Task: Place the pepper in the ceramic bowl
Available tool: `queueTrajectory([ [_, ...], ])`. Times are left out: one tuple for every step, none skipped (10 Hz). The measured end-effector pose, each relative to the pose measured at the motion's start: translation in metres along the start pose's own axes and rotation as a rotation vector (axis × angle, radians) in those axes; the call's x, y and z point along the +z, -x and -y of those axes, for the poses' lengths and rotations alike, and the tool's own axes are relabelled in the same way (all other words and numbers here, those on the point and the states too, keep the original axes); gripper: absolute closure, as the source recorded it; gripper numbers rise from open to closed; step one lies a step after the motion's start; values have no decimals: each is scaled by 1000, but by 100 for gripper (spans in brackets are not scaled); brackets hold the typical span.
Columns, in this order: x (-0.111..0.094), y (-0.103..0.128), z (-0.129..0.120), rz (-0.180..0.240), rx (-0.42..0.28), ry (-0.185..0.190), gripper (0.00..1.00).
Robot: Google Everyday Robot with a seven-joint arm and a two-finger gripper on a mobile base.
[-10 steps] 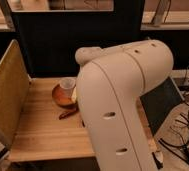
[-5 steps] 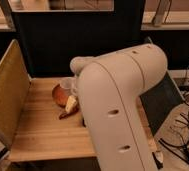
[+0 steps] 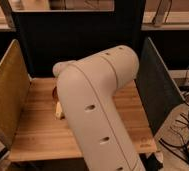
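Observation:
My white arm (image 3: 95, 107) fills the middle of the camera view and blocks most of the wooden table (image 3: 38, 135). Only a thin reddish-brown sliver of the ceramic bowl (image 3: 54, 93) shows at the arm's left edge, near the table's back. The pepper is hidden behind the arm. The gripper is also mostly hidden behind the arm, with a pale fingertip showing at the arm's left edge.
The small pale tip of my gripper's finger is above the table just left of the arm, in front of the bowl. A tan side panel (image 3: 5, 95) stands on the left and a dark panel (image 3: 155, 90) on the right. Cables (image 3: 185, 135) trail on the floor at right.
The arm has swung left and closer to the camera. It now covers the small white cup, most of the bowl and the dark red piece that showed earlier.

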Motion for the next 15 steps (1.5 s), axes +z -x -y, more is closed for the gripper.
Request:
queueTrajectory([
  [7, 7, 2, -23, -12, -10, 20],
  [10, 10, 5, -31, -2, -16, 20],
  [10, 9, 6, -31, 1, -17, 20],
  [10, 8, 7, -30, 4, -17, 20],
  [10, 9, 6, -32, 2, -17, 20],
  [10, 8, 7, -30, 4, -17, 20],
  [11, 6, 10, -26, 14, -13, 20],
  [14, 2, 16, -19, 29, -12, 20],
  [16, -2, 21, -14, 42, -7, 20],
  [19, -8, 26, -9, 59, 0, 20],
  [22, -13, 32, 4, 77, 6, 20],
  [23, -17, 37, 17, 85, 9, 20],
  [23, -17, 40, 33, 86, 7, 20],
  [24, -16, 41, 48, 77, 4, 20],
  [25, -11, 40, 62, 62, 2, 20],
])
